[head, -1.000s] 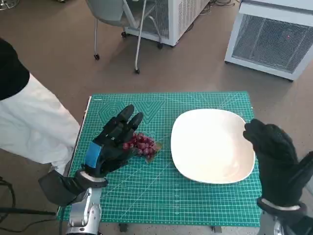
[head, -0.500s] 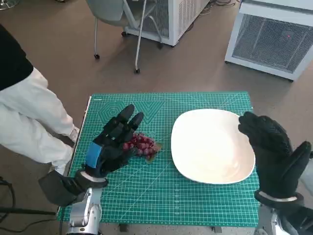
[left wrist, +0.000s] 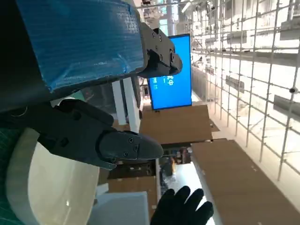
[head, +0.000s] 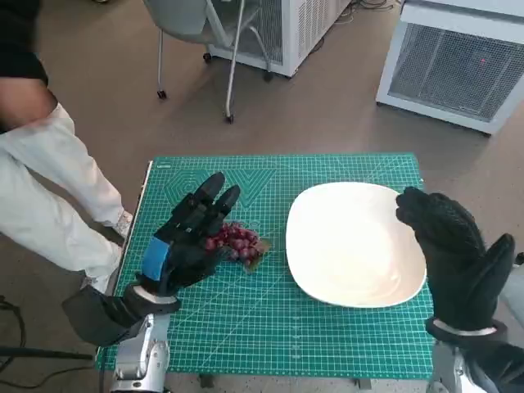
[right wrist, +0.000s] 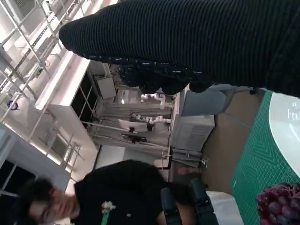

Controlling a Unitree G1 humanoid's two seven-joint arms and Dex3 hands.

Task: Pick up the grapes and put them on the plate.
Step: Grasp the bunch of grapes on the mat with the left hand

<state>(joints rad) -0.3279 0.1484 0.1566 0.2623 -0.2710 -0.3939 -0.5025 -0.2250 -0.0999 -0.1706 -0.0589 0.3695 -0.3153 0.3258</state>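
Note:
A small bunch of dark red grapes (head: 237, 242) lies on the green cutting mat (head: 278, 327), just left of the white plate (head: 352, 246); the grapes (right wrist: 280, 203) also show in the right wrist view. My left hand (head: 187, 237) hovers at the grapes' left side, fingers spread and reaching past them, holding nothing. My right hand (head: 454, 258) is raised over the plate's right edge, fingers apart and empty. The left wrist view shows the plate's rim (left wrist: 18, 187) and the gloved right hand (left wrist: 180, 208) beyond my own fingers (left wrist: 117, 145).
A person in light trousers (head: 49, 188) stands close to the table's left edge; the person (right wrist: 126, 197) also appears in the right wrist view. A chair (head: 205, 33) and white cabinets (head: 454, 61) stand on the floor beyond the table.
My right hand has shifted a little left and forward over the plate's right rim. The person at the left has moved. My left hand and the grapes stay put.

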